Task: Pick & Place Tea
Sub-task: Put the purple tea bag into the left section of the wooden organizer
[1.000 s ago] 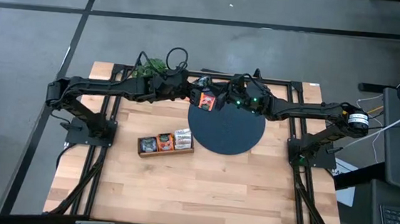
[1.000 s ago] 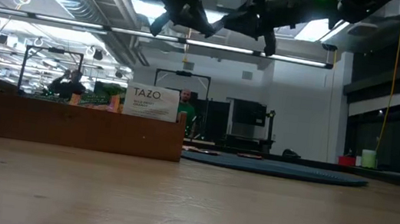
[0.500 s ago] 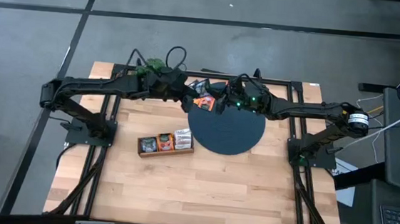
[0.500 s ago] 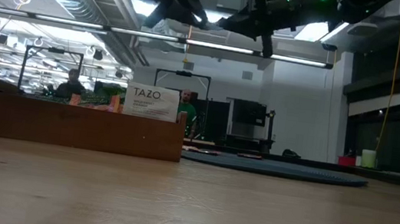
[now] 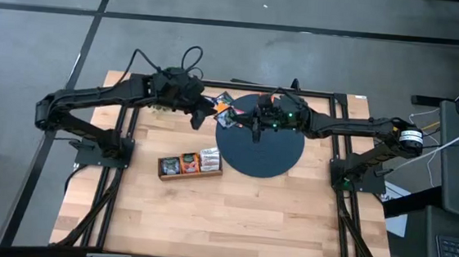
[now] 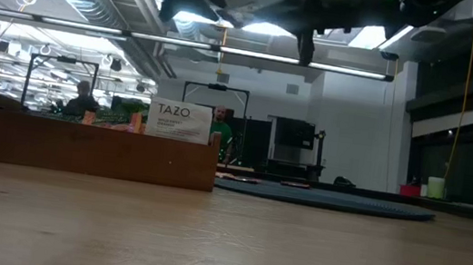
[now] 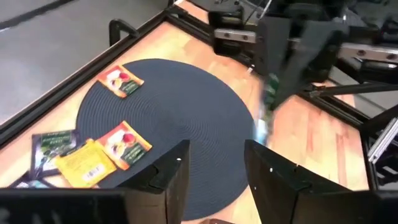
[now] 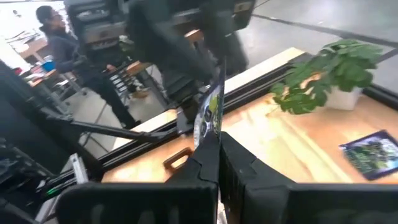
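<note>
My right gripper [image 5: 255,130] hovers over the dark disc [image 5: 264,152], shut on one tea sachet [image 8: 210,115], which the left wrist view shows edge-on [image 7: 266,106]. My left gripper [image 7: 214,168] stands open with nothing between its fingers, to the left of the disc [image 5: 201,116]. Several more tea sachets lie flat at the disc's far left edge: orange ones [image 7: 124,143] [image 7: 119,81], a yellow one [image 7: 81,163] and a dark one [image 7: 53,146]. My right gripper pinches one edge of the sachet [image 8: 212,134] between its two shut fingers. The fingers come from the table's right side, close to level. The rest of the sachet sticks out past the fingertips, edge-on, clear above the disc.
A long wooden tray [image 5: 190,164] with sachets standing in it sits left of the disc's near side; in the low view [image 6: 88,145] it stands at the left. A green plant [image 8: 329,68] is at the table's far left. A dark sachet [image 8: 373,149] lies near it.
My left gripper has drawn back from the right gripper toward the table's left edge, rising a little and rolling. The sachet stays with my right gripper, which has kept its place over the disc and swung its fingers a little.
</note>
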